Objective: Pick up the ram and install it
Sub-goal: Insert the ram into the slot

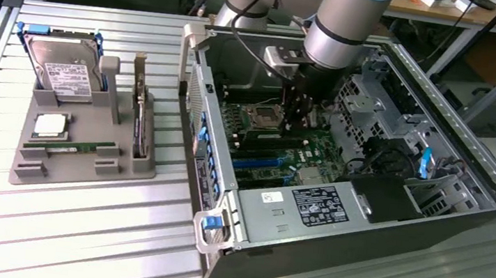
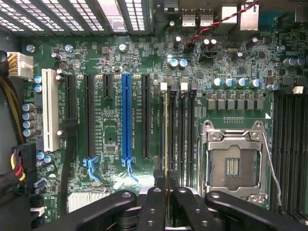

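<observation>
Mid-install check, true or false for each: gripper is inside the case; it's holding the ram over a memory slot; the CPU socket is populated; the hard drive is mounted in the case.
1. The gripper is inside the case, above the motherboard. True.
2. The gripper holds the ram edge-on, lined up along a memory slot beside the CPU socket. True.
3. The CPU socket holds a processor. False: the socket is bare; the processor lies on the grey tray.
4. The hard drive is mounted in the case. False: it stands on the tray outside the case.
</observation>
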